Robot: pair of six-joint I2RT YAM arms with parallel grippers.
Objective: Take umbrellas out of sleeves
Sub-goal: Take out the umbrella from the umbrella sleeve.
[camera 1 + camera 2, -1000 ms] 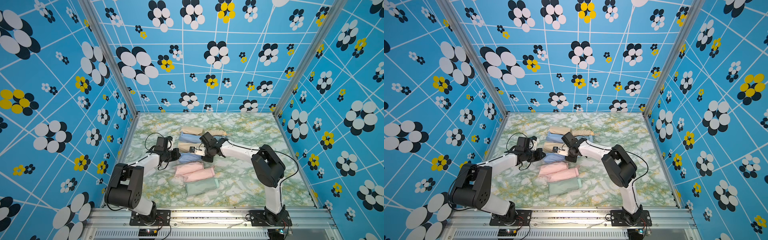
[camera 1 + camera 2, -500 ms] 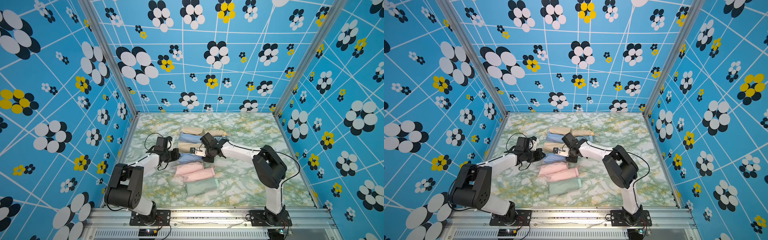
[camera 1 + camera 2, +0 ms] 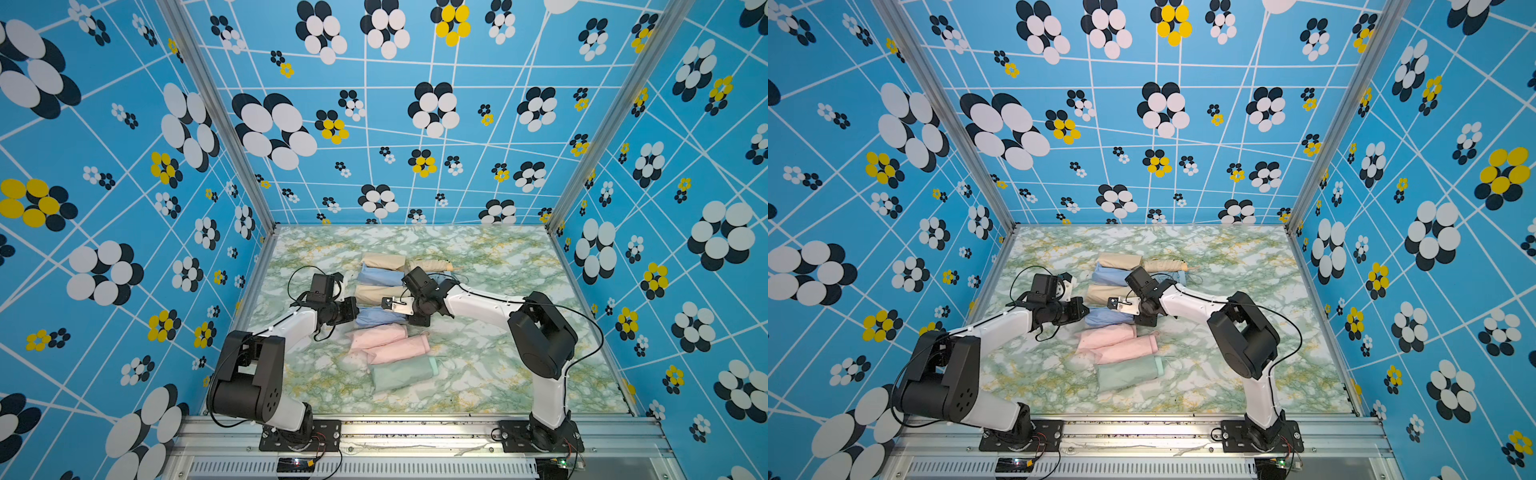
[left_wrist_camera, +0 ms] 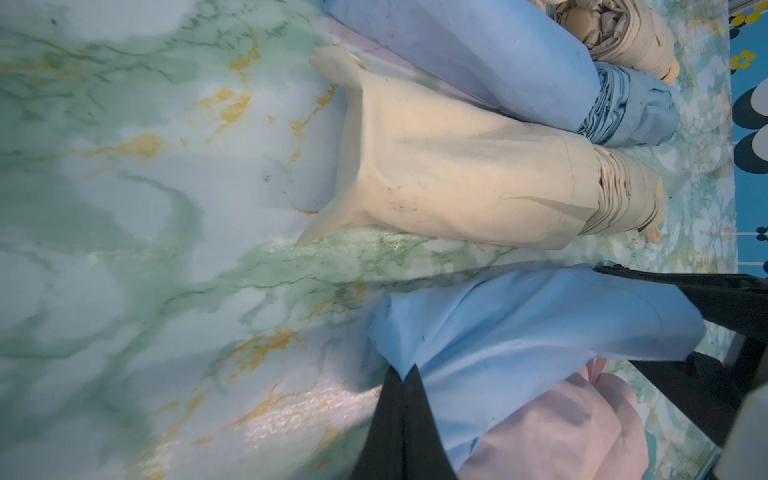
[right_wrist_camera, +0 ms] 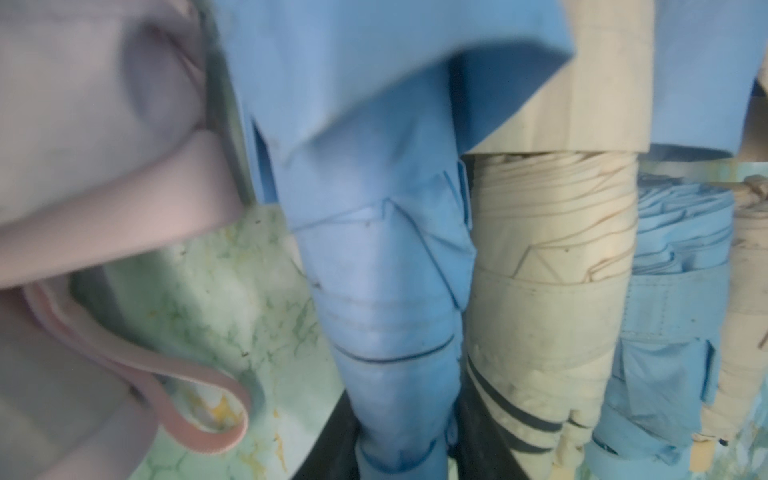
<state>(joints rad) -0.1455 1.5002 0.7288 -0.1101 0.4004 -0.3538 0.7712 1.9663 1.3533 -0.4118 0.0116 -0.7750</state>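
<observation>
1. The light blue umbrella (image 5: 395, 291) lay in the middle of the row of bundles, with its pleated body partly out of the mouth of the light blue sleeve (image 3: 380, 318) and its handle end pointing right.
2. It looked light. It seemed firm along the shaft, but the crinkled fabric would give under a squeeze. The hard handle end was the best place to hold it (a grip on loose pleats would likely bunch and slip).
3. The sleeve looked thin, limp and smooth. It would probably travel with the umbrella unless held back at its closed left end, where a pinch of fabric should be enough.
4. The right gripper (image 5: 401, 436) had its jaws partly closed around the umbrella's right end, which sat gripped between them.
5. The left gripper (image 3: 355, 312) was fully closed and pinched the sleeve's closed left end.
6. A beige sleeve (image 4: 457, 174) lay just beside it on the far side, with its own umbrella showing at the mouth. Two pink sleeves (image 3: 380, 336) lay on the near side, and a mint green sleeve (image 3: 401, 372) lay nearest of all.
7. A pink wrist cord (image 5: 199, 399) looped close to the right gripper and could snag on a pull to the right.
8. Everything rested on the marbled table (image 3: 498, 374).
</observation>
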